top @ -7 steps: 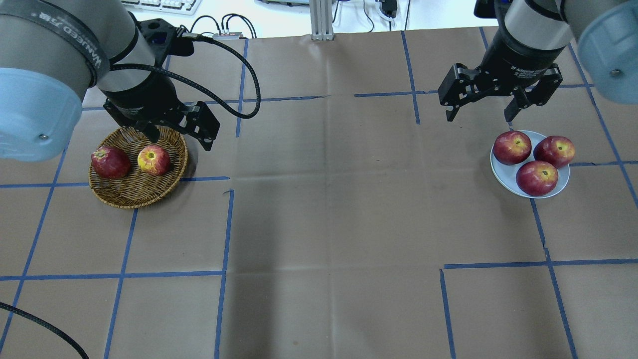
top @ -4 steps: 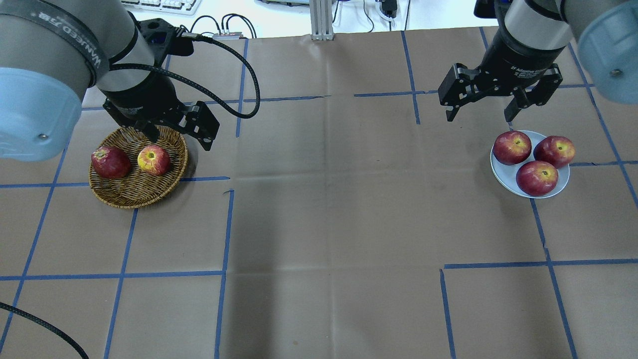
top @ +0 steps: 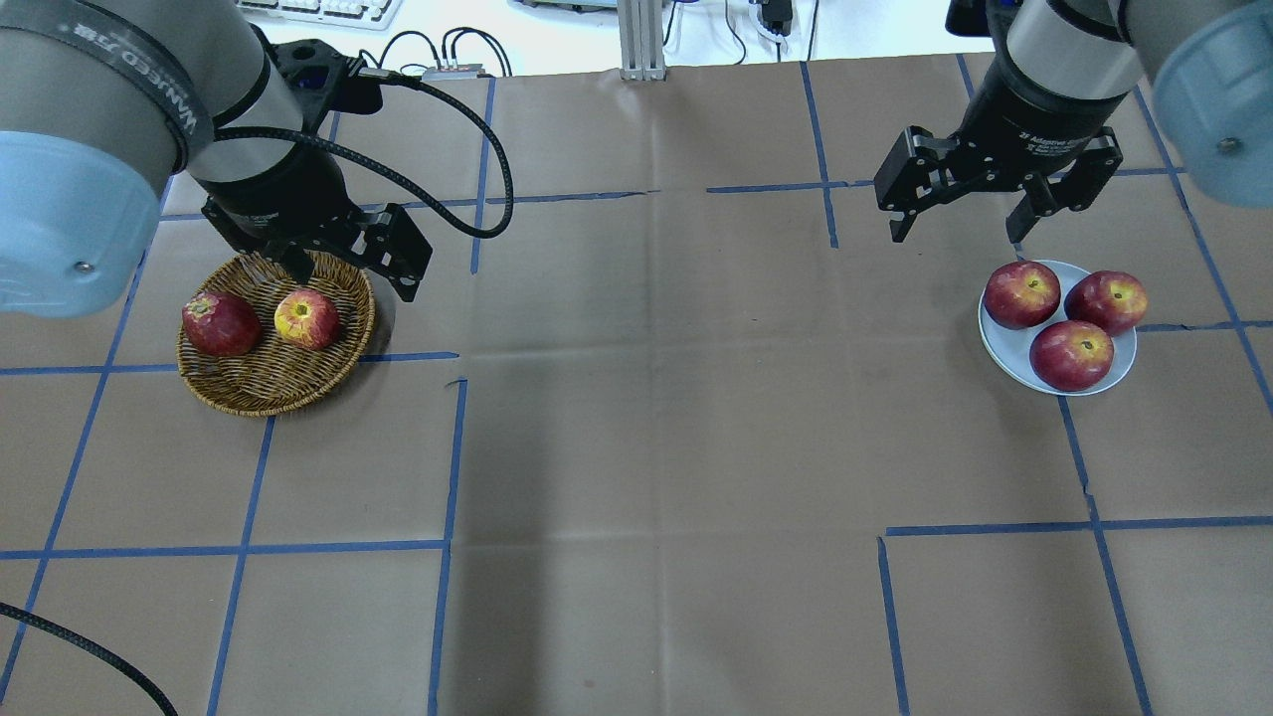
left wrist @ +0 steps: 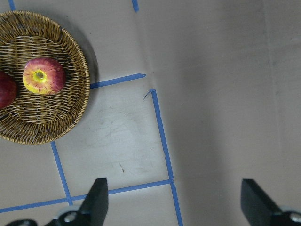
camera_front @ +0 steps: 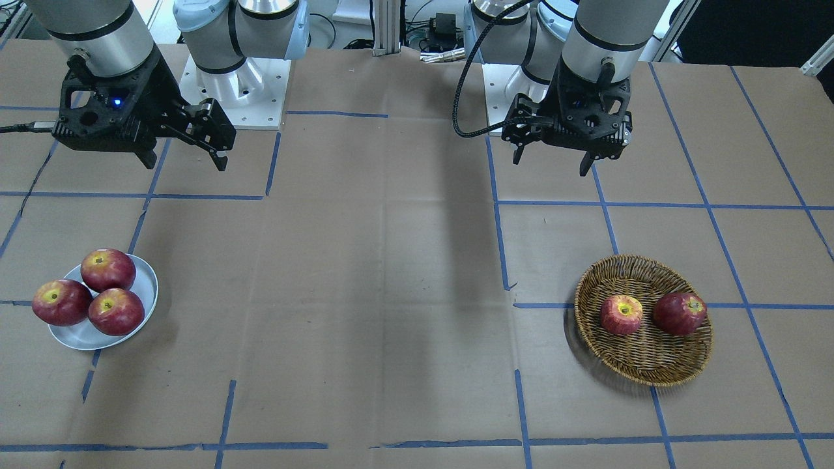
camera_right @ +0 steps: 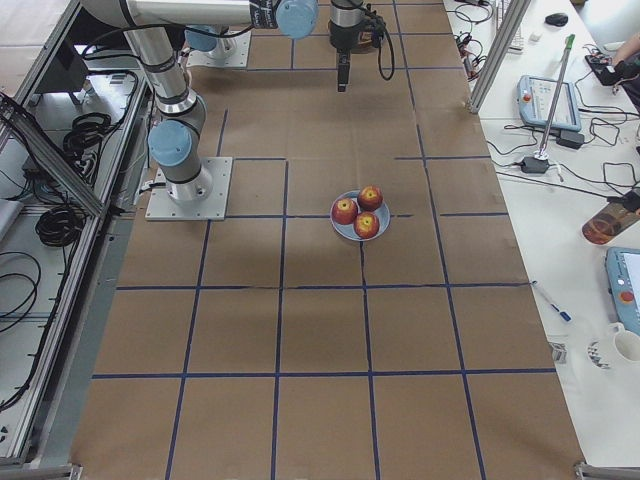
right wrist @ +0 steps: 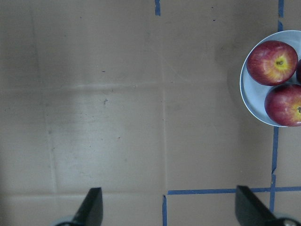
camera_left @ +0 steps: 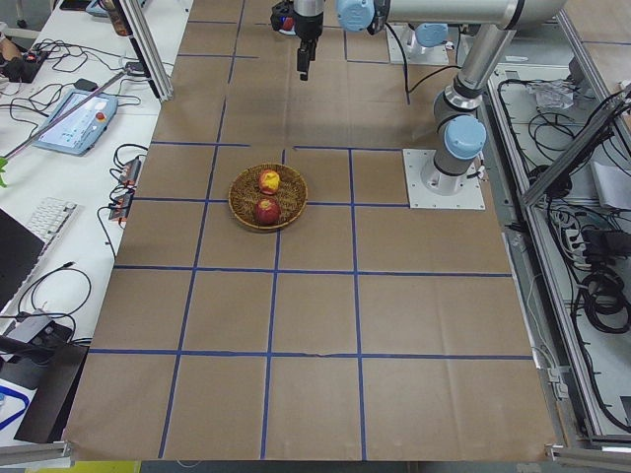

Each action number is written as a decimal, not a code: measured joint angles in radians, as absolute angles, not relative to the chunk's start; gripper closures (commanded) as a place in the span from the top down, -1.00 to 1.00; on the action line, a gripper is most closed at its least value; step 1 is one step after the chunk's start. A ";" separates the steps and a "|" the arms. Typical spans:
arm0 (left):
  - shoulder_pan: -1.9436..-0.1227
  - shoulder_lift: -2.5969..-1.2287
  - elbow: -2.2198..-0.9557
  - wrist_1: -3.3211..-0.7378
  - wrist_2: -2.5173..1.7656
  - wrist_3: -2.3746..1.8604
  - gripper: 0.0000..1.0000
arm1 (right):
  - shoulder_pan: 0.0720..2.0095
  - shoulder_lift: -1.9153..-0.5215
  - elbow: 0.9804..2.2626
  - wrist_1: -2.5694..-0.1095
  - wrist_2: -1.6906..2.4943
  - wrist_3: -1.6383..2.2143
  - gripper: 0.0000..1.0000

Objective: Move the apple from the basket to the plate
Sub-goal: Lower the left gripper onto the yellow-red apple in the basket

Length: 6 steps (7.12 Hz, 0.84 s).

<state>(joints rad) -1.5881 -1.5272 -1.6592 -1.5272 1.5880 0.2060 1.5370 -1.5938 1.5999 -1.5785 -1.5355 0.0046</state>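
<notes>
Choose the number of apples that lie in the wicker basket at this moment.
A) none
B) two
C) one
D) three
B: the basket holds the yellow-streaked apple and one darker apple beside it, and nothing else.

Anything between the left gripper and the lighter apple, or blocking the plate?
Nothing visible stands between the left gripper and the apple; a darker apple lies beside it. The plate already holds three apples, leaving little bare room.
</notes>
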 measured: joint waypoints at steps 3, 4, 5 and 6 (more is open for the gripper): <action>-1.420 -1.646 -1.787 -1.246 1.583 0.496 0.98 | 1.537 -1.594 1.600 -1.578 -1.536 0.005 1.00; -1.372 -1.712 -1.821 -1.122 1.581 0.584 0.98 | 1.537 -1.594 1.600 -1.578 -1.536 0.005 1.00; -1.331 -1.770 -1.829 -1.065 1.578 0.636 0.98 | 1.537 -1.594 1.600 -1.578 -1.535 0.005 1.00; -1.307 -1.819 -1.829 -1.024 1.578 0.677 0.98 | 1.537 -1.594 1.600 -1.578 -1.536 0.005 1.00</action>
<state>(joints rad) -1.3065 -1.8188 -1.8285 -1.0244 1.5780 0.6769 1.5370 -1.5938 1.5999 -1.5785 -1.5355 0.0046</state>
